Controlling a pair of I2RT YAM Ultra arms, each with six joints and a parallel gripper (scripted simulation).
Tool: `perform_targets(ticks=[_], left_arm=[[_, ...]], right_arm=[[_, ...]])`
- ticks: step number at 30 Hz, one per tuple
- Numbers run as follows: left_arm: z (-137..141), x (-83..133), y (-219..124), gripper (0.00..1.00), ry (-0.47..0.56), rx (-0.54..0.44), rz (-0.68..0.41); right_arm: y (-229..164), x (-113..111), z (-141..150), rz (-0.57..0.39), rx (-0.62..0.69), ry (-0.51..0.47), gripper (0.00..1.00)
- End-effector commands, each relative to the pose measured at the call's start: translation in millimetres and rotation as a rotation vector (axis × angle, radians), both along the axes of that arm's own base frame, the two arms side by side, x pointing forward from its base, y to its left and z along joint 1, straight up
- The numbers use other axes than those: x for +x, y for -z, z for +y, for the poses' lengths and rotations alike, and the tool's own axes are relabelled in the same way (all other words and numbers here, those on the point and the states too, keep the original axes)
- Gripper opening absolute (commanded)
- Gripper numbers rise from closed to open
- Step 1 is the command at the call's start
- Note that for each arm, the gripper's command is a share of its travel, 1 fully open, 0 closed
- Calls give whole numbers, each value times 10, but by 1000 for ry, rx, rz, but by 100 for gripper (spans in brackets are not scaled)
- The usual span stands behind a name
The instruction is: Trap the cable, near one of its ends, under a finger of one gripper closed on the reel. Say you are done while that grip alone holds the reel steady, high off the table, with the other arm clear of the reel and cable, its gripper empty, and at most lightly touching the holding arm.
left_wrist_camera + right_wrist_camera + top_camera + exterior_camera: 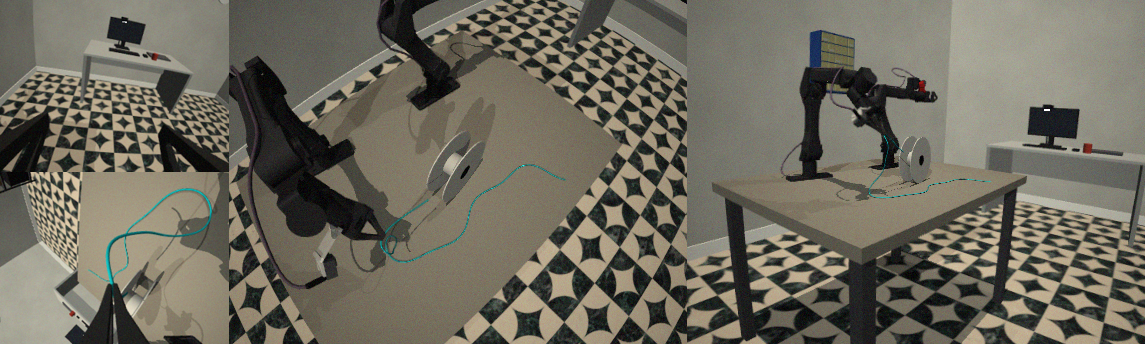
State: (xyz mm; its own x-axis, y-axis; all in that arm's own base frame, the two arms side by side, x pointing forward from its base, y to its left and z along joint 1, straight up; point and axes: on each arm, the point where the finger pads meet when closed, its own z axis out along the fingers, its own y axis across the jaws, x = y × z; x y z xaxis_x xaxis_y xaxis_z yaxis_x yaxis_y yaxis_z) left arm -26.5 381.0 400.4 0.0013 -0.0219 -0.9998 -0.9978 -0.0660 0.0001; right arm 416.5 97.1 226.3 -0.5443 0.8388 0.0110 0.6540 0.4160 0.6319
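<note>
A white reel (456, 167) (915, 158) stands on its rims near the middle of the table (554, 130) (812, 210). A teal cable (469, 210) (927, 187) (176, 193) lies loose in front of it, with its far end out toward the table's edge. My right gripper (380, 234) (112, 287) is shut on the cable near its other end, and that end rises off the table to the fingertips. The reel is not held. My left gripper (930, 95) is open and empty, high above the table, pointing out at the room.
The two arm bases (431, 92) (807, 175) stand at the back of the table. A desk with a monitor (1053, 122) (124, 30) stands across the room. The floor is chequered.
</note>
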Motion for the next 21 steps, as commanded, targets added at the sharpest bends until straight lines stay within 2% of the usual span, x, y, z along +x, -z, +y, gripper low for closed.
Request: perform_targets(ticks=[1, 12, 21], left_arm=[[32, 9, -61, 100, -1, 24, 0], [32, 9, -61, 100, -1, 24, 0], [32, 9, -61, 87, -1, 24, 0]], right_arm=[[-104, 55, -21, -29, -2, -6, 0], [-81, 45, -23, -24, -4, -7, 0], [-82, 46, -22, -25, -4, -7, 0]])
